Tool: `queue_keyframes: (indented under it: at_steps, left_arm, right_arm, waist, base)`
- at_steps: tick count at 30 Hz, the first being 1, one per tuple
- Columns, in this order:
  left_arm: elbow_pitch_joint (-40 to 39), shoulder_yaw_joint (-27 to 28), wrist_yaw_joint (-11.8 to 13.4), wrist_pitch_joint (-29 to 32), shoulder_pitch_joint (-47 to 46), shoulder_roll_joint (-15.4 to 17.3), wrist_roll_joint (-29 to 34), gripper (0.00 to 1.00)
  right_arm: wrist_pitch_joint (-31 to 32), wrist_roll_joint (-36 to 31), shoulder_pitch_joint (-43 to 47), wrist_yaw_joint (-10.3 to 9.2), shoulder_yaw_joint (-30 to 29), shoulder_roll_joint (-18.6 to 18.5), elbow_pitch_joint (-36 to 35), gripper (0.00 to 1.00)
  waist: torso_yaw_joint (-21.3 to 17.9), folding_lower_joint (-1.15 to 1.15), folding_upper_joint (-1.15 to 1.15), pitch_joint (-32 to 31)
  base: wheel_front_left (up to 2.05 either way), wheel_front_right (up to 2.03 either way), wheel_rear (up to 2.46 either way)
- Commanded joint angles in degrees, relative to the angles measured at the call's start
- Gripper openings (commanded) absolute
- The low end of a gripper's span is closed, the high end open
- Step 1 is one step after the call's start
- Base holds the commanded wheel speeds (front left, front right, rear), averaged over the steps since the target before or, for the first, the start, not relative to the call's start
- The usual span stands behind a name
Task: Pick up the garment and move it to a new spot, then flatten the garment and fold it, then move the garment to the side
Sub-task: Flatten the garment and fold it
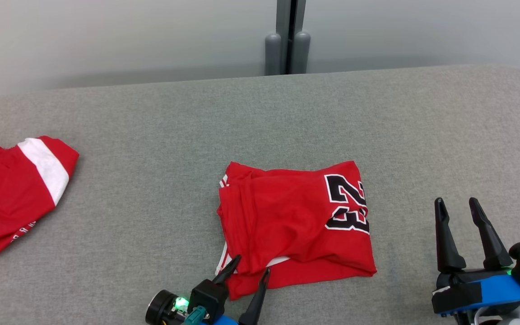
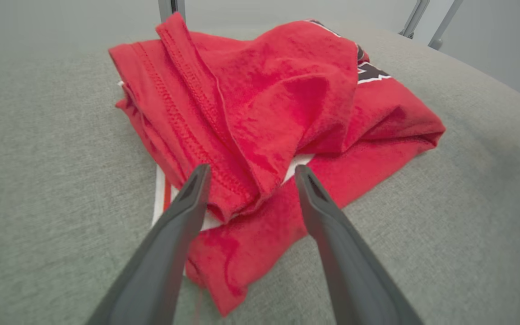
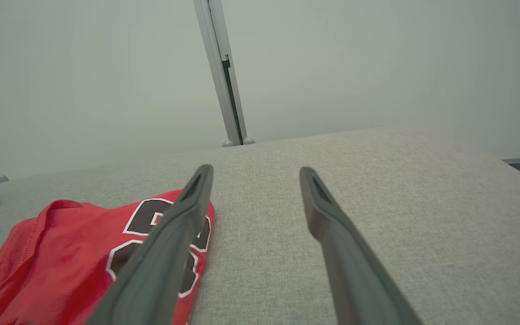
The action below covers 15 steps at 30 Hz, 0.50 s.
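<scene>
The garment (image 1: 296,221) is a red jersey with a black number 23, lying folded in a rough square at the middle front of the grey padded surface. My left gripper (image 1: 250,263) stands open at its near left corner, one finger on each side of a fold of cloth (image 2: 242,189), jaws apart and nothing pinched. In the left wrist view the garment (image 2: 269,99) bulges up in layered folds just past the fingertips. My right gripper (image 1: 458,204) stands open over bare surface to the right of the garment (image 3: 61,262), clear of it.
A second red piece with a white band (image 1: 14,189) lies at the left edge of the grey surface (image 1: 151,135). A grey post (image 1: 289,38) stands behind the far edge against a pale wall.
</scene>
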Motion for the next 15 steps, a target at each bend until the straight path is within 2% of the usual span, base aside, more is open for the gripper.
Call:
queue_keyframes:
  at_steps: [1,7,8,9,10,15]
  left_arm:
    - [0.7,-0.2,-0.2,-0.2,-1.0,0.2,0.0,1.00]
    - [5.8,0.0,0.1,-0.9,-3.7,0.3,-0.1,1.00]
    - [6.5,-0.1,0.1,-1.0,-4.2,0.3,-0.1,0.62]
    - [7.2,-0.2,0.1,-1.2,-4.7,0.2,-0.3,0.10]
    - [7.6,-0.3,0.1,-1.4,-5.0,0.2,-0.4,0.00]
    - [6.8,-0.3,0.1,-2.5,-6.0,0.1,-1.1,0.00]
  right_arm:
    - [-0.2,0.1,-1.1,0.04,-0.1,0.1,0.2,1.00]
    - [-0.7,0.2,-1.7,0.04,0.2,0.1,0.6,1.00]
    - [-0.7,0.2,-1.7,0.04,0.1,0.1,0.6,1.00]
    - [-0.8,0.2,-1.8,0.04,0.1,0.1,0.6,1.00]
    - [-0.9,0.2,-1.8,0.04,-0.1,0.1,0.6,1.00]
    - [-1.3,0.2,-1.5,0.04,-1.0,0.1,0.9,1.00]
  waist:
    - [-0.2,0.00,0.00,0.2]
    - [-1.1,0.00,0.00,1.3]
    - [-1.2,0.00,0.00,1.4]
    - [-1.2,0.00,0.00,1.5]
    - [-1.2,0.00,0.00,1.5]
    - [-0.7,0.00,0.00,1.2]
  base:
    - [0.00,0.00,0.00]
    - [0.00,0.00,0.00]
    - [0.00,0.00,0.00]
    - [0.00,0.00,0.00]
    - [0.00,0.00,0.00]
    - [0.00,0.00,0.00]
